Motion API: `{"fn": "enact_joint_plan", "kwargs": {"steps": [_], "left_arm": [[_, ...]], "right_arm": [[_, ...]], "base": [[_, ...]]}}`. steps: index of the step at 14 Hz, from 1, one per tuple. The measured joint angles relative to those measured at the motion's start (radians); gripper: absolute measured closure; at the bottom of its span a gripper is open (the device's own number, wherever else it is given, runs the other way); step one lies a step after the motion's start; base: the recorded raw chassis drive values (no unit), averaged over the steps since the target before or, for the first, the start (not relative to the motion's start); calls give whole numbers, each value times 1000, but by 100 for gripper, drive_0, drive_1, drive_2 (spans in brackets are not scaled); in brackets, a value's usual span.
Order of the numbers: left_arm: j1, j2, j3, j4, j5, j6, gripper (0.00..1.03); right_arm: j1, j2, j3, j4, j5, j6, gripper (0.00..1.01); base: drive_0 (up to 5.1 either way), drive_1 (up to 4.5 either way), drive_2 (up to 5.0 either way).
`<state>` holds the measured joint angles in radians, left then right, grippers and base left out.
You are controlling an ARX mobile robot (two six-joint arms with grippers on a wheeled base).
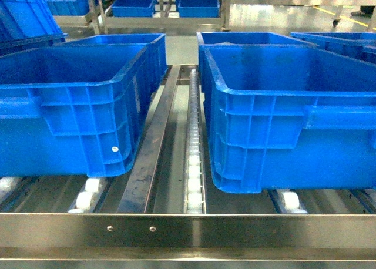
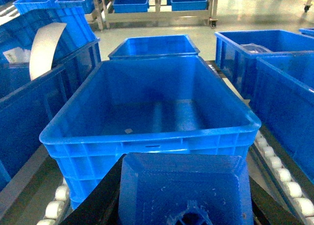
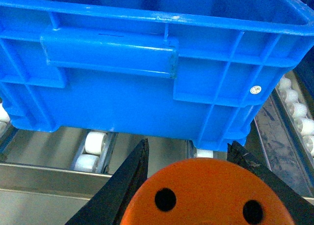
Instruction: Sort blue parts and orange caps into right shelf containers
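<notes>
From my remote station I record: the left gripper [image 2: 184,195] is clamped on a blue part [image 2: 184,185], its dark fingers [image 2: 100,198] pressed to either side; the right gripper [image 3: 206,185] is clamped on an orange cap [image 3: 206,195], whose flat top shows two small holes. A steel front rail [image 1: 188,231] bounds the shelf; beyond it white rollers [image 1: 194,163] run in metal tracks. Two large blue crates stand on these, the left crate [image 1: 76,116] and the right crate [image 1: 282,122], well apart; further crates [image 1: 135,7] rest on racks over a pale glossy floor [image 1: 282,19].
</notes>
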<state>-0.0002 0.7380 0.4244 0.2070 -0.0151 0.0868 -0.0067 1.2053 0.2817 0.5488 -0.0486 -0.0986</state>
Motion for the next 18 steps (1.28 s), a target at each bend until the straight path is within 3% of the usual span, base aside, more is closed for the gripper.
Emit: {"fn": "enact_joint_plan", "kwargs": {"steps": [18], "left_arm": [[0, 0, 0, 0, 0, 0, 59]], "right_arm": [[0, 0, 0, 0, 0, 0, 59]], "base": [[0, 0, 0]]}}
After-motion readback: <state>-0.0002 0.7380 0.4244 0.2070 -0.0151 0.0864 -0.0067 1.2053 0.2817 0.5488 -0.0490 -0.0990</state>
